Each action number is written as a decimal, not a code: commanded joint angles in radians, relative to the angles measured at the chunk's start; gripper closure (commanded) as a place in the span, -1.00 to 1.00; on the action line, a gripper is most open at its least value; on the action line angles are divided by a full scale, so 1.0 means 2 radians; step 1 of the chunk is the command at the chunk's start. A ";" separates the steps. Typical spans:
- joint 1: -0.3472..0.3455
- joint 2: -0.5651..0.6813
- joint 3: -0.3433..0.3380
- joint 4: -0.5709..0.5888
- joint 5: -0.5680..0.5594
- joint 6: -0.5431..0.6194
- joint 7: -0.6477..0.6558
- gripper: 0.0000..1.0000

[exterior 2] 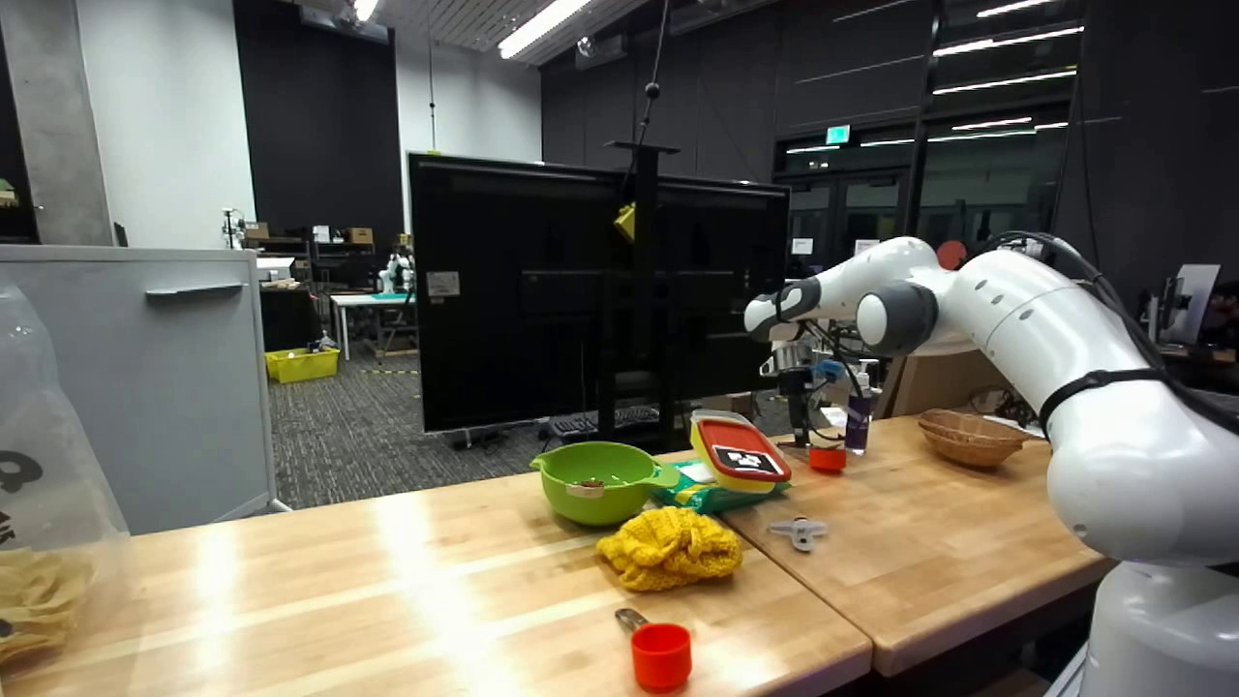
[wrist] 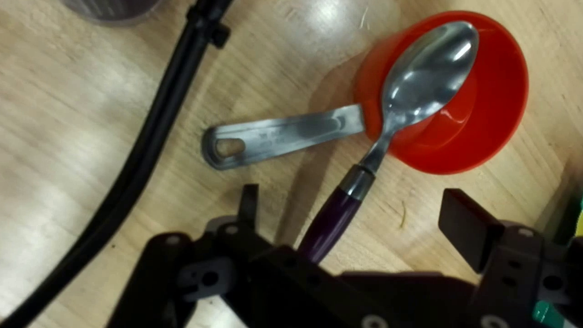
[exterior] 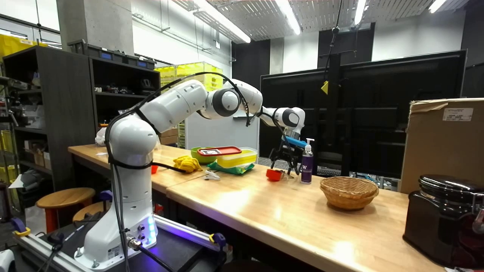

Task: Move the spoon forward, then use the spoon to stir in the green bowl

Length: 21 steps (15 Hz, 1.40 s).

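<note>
The spoon (wrist: 357,182) has a metal bowl and a dark purple handle. In the wrist view its bowl end rests over the small red cup (wrist: 492,100), and the handle slants down between my fingers, its end hidden behind the gripper. My gripper (wrist: 358,216) is open, with a finger on each side of the handle and apart from it. In an exterior view the gripper (exterior: 285,169) is low over the table beside the red cup (exterior: 273,174). The green bowl (exterior 2: 590,501) stands on the table in both exterior views, partly hidden behind a container in one of them (exterior: 204,158).
A purple pump bottle (exterior: 307,166) stands close beside the gripper. A woven basket (exterior: 349,194) is beyond it. A red-lidded container (exterior 2: 740,450) leans on a green packet (exterior 2: 711,496) beside the bowl. A yellow cloth (exterior 2: 668,550), grey clip (exterior 2: 801,532) and another red cup (exterior 2: 662,658) lie nearer.
</note>
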 commanded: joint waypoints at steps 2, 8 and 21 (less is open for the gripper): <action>-0.012 0.024 0.006 0.034 0.014 -0.026 -0.010 -0.48; -0.026 0.023 0.006 0.046 0.033 -0.040 -0.012 0.39; -0.030 -0.040 0.003 0.041 0.037 -0.096 -0.018 0.93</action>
